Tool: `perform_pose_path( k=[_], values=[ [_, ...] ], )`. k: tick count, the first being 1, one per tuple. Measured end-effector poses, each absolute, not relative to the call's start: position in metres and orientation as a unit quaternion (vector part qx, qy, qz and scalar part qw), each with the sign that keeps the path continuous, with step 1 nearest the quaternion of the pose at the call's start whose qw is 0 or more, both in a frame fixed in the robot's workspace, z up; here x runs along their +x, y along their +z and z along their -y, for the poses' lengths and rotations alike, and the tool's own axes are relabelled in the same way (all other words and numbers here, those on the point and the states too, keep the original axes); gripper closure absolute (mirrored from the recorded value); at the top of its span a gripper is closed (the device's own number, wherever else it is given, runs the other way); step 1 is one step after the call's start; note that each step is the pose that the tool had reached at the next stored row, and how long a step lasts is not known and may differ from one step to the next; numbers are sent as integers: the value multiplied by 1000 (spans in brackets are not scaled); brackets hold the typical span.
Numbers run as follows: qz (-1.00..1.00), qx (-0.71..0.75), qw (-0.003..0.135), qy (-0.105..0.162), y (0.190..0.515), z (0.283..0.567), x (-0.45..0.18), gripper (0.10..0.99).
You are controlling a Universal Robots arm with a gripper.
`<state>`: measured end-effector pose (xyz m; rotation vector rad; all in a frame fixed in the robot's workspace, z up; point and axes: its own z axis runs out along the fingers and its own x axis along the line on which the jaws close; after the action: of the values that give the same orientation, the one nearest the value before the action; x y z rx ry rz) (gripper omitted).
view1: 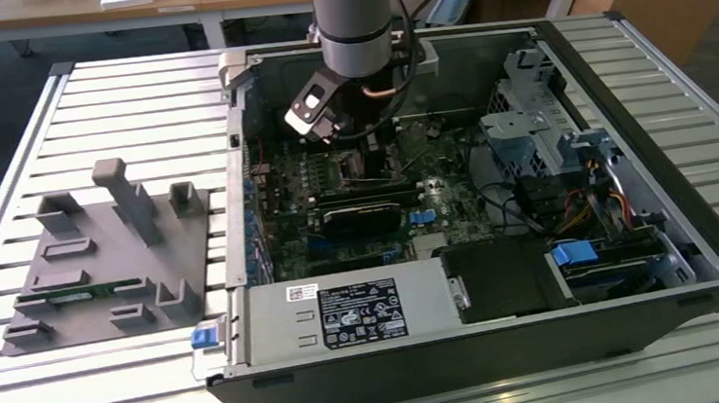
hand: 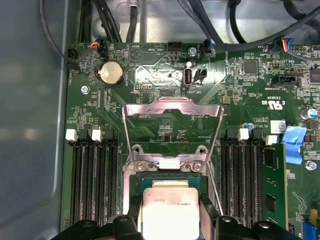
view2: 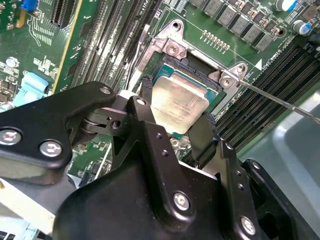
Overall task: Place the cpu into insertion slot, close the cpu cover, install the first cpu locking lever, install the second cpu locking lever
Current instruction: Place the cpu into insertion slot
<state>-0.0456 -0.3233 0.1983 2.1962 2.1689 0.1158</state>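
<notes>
Silvery cpu [view2: 176, 106] is clamped between the black jaws, one on each of two opposite edges, right over the insertion slot [view2: 196, 70] on the green board [hand: 150, 75]; whether it is seated I cannot tell. Behind the slot the cpu cover [hand: 172, 105] stands swung open, inside the computer case [view1: 675, 232] on the slatted surface [view1: 103, 97].

An open computer case [view1: 479, 372] lies on a slatted metal table [view1: 128, 95]. At the exterior view's left sits a grey fixture [view1: 105, 273] (just beside the case). A labelled power supply [view1: 343, 312] lines its near side.
</notes>
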Motion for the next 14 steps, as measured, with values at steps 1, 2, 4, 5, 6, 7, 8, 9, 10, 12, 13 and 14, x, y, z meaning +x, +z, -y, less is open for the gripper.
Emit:
perform_pose_path(
  k=[1, 2, 4, 5, 6, 7, 8, 9, 10, 12, 13, 14],
  values=[
    [-702, 711, 26, 37, 198, 323, -46, 549],
    [-702, 711, 26, 37, 197, 323, -46, 549],
    [-702, 711, 26, 37, 197, 323, -46, 549],
    [-702, 711, 26, 37, 196, 323, -46, 549],
    [-702, 711, 26, 37, 196, 323, -46, 549],
    [-702, 711, 26, 37, 196, 323, -46, 549],
    [-702, 711, 26, 37, 195, 323, -46, 549],
    [-701, 711, 26, 37, 195, 323, -46, 549],
    [-701, 711, 26, 37, 195, 323, -46, 549],
    [-701, 711, 26, 37, 195, 323, -46, 549],
    [-701, 711, 26, 37, 195, 323, -46, 549],
    [-701, 711, 26, 37, 195, 323, -46, 549]
  ],
)
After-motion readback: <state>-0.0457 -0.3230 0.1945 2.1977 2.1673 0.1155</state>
